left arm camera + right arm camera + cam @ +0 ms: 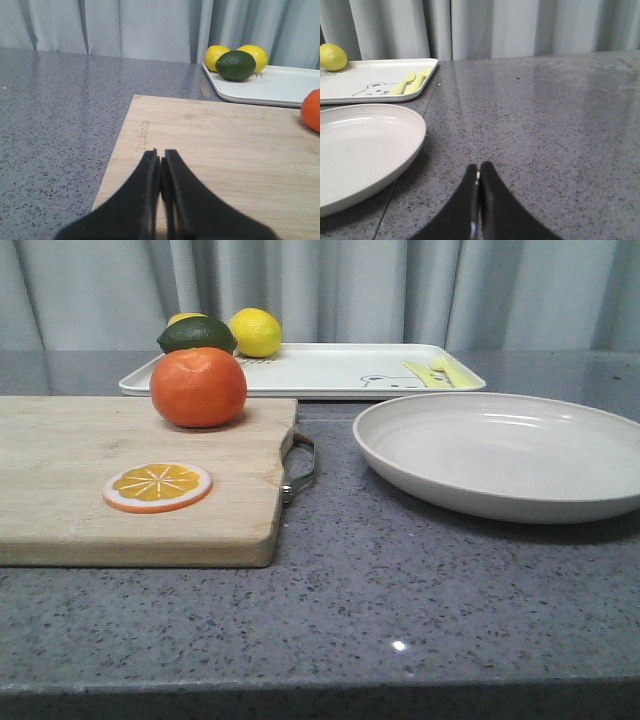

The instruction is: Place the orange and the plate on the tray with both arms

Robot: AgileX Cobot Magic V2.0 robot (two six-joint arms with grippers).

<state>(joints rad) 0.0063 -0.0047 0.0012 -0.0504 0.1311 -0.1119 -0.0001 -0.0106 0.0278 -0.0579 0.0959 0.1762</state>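
Neither arm shows in the front view; only the wrist cameras catch the grippers. The left gripper (pixel 160 159) hangs low over the near part of the wooden cutting board (pixel 60 480), its black fingers pressed almost together with only a thin slit between them and nothing held. The right gripper (pixel 479 172) sits low over bare grey countertop (pixel 400 610) to the right of the plate, its fingers closed tip to tip and empty. Both grippers are cut off by the lower edge of their pictures, so nothing of the arms behind them can be made out.

The orange (pixel 198 387) rests on the far right part of the cutting board, well apart from the left gripper; in the left wrist view only a sliver of it shows at the picture's edge. An orange slice (pixel 158 486) with a white rim lies flat on the board, nearer than the whole fruit. The board's metal handle (pixel 300 468) juts from its right end.

The plate (pixel 500 455) sits on the counter right of the board, its right rim cut off in the front view. The tray (pixel 330 370) lies farther back, behind both board and plate, its left part partly hidden by the orange. At its far left stand a dark green lime (pixel 197 335) and a lemon (pixel 255 332), with a second lemon (pixel 185 318) mostly hidden behind the lime. Pale yellow cutlery (pixel 435 372) lies on the tray's right end beside a faint bear drawing (pixel 380 380).
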